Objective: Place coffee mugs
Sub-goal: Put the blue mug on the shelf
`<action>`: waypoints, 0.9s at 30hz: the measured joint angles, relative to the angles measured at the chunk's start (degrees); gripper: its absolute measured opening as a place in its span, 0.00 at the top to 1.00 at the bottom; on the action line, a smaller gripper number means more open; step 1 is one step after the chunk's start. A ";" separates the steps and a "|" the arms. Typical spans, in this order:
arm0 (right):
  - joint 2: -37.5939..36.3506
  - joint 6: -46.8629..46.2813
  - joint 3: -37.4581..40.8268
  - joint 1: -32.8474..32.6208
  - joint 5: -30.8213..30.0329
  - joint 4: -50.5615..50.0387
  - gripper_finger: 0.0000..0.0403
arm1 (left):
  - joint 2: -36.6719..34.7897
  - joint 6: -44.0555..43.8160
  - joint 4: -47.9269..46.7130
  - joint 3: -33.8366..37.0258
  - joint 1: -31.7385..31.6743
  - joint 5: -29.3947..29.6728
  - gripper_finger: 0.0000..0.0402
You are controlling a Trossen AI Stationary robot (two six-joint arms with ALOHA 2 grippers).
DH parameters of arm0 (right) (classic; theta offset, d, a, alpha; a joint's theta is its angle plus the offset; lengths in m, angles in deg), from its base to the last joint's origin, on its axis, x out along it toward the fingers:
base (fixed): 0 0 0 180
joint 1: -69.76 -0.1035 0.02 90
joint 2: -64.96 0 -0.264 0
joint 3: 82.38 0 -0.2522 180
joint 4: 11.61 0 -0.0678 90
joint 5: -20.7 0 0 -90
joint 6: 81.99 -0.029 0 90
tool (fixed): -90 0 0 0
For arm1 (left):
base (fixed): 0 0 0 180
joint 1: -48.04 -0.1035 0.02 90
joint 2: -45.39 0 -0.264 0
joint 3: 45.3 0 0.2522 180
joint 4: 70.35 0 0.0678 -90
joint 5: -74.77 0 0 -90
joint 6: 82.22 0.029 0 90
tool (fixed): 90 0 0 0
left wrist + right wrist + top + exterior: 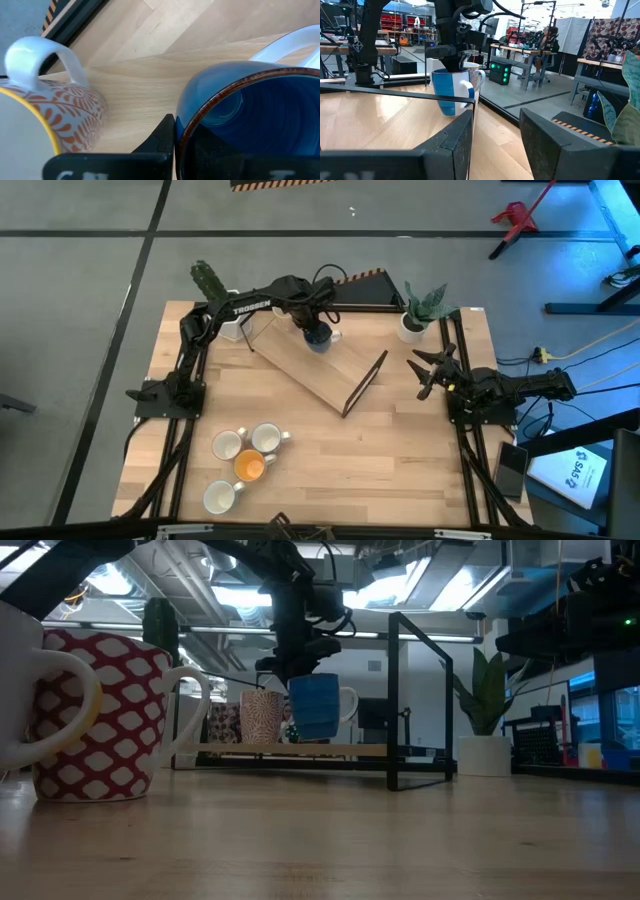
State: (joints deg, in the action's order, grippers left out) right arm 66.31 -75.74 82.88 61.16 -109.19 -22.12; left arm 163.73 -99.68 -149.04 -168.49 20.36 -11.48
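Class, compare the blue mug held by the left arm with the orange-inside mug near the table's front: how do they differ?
The blue mug is gripped at its rim by the left tool; the orange-inside mug stands free.
The blue mug is over the wooden rack; the orange-inside mug sits on the table among three pale mugs.
Colours differ: dark blue versus orange inside.
Both are upright, handled mugs.

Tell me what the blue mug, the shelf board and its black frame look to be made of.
Blue mug, held at the rim by the left gripper: probably glazed ceramic, glossy blue with a brown rim edge and white handle.
Shelf board: pale wood or wood laminate, with visible grain and a matte look.
Black frame: thin dark bars, probably painted metal, though that is uncertain.
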 joint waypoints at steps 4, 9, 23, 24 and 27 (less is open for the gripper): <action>0.02 -0.01 0.00 0.00 0.01 0.00 0.63 | 0.00 0.19 0.02 -0.02 -0.06 0.22 0.97; 0.00 0.01 0.00 0.00 0.01 -0.02 0.63 | -0.02 0.59 0.02 -0.02 -0.22 0.20 0.97; 0.00 0.00 0.00 0.00 0.01 -0.02 0.63 | -0.13 1.04 0.66 0.57 -0.48 0.64 0.97; 0.00 0.00 0.00 0.00 0.01 -0.02 0.63 | -0.13 1.07 0.66 0.57 -0.46 0.57 0.97; 0.00 0.00 0.00 0.00 0.01 -0.02 0.63 | -0.13 1.09 0.28 0.57 -0.48 0.50 0.97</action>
State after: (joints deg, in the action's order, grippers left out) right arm 66.31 -75.74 82.88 61.16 -109.17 -22.15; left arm 163.60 -98.58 -148.75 -167.92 19.88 -10.98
